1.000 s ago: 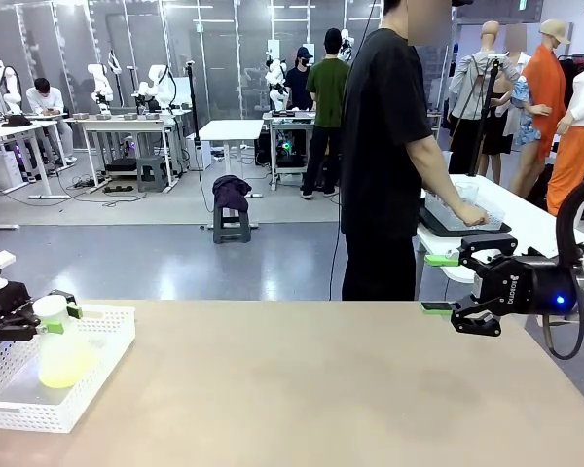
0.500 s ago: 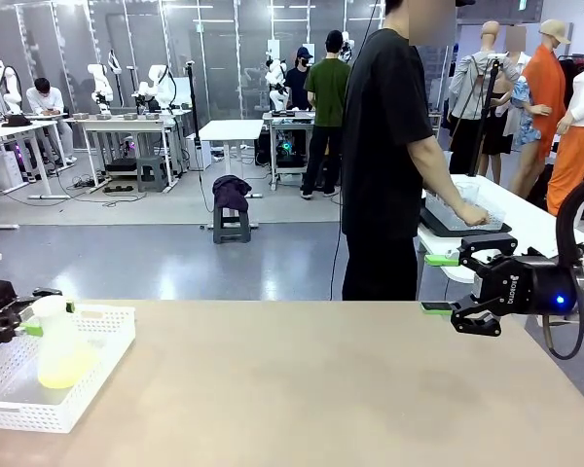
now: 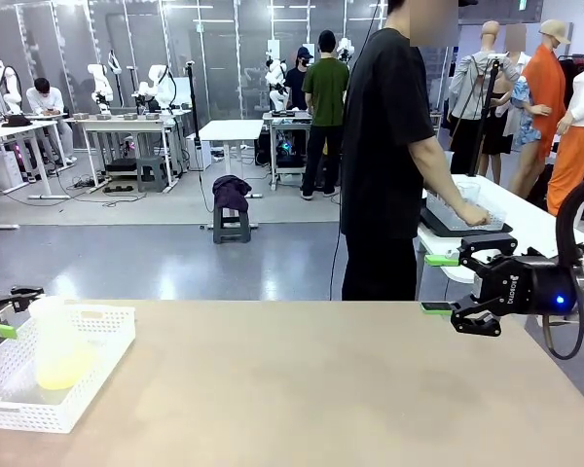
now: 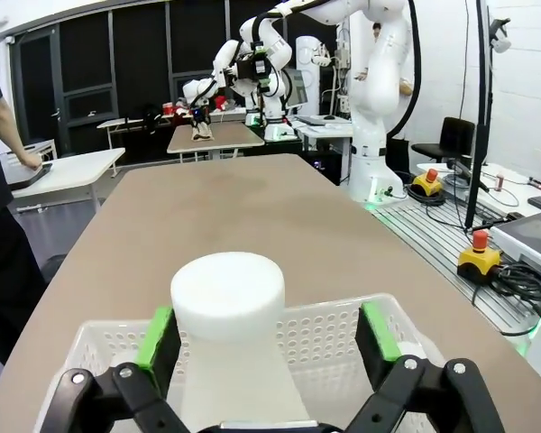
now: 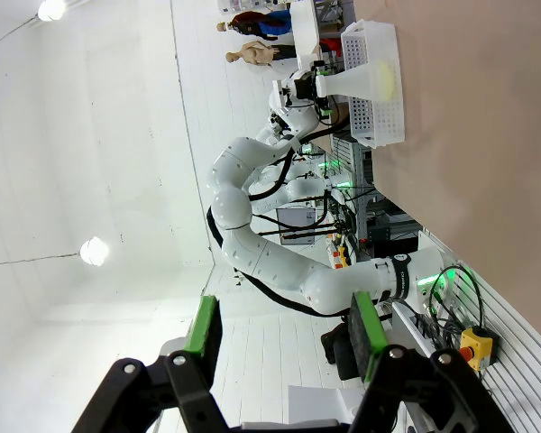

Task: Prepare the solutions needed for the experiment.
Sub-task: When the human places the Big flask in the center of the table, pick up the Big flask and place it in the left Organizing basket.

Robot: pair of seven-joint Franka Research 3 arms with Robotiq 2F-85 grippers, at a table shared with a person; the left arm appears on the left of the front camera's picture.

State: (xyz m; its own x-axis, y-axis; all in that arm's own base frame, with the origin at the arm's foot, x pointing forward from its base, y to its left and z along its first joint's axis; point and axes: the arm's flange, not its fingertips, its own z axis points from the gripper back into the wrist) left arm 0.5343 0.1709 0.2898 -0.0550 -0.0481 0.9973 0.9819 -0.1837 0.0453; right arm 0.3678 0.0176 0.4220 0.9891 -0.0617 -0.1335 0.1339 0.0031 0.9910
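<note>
The left gripper stands with its jaws spread wide, green pads on either side of the frosted flask's neck and clear of it, so nothing is in its grasp. The flask sits upright in the white perforated basket, straight ahead of those fingers, and the pale yellow-green liquid pools low in its wide base, well below the pads. In the left wrist view the flask's white top rises between the two fingers, nearer the left pad than the right one, with the basket's far wall just behind it. Beyond that wall the tan table runs bare and open all the way to its far end. The basket lies at the table's left edge, near the far corner. Over on the other side, the right gripper hovers above the table's far right edge, jaws partly parted, green fingertips empty, pointing toward the middle. A person in a black shirt stands past the far edge, a hand resting on a tray on a neighbouring white table.
</note>
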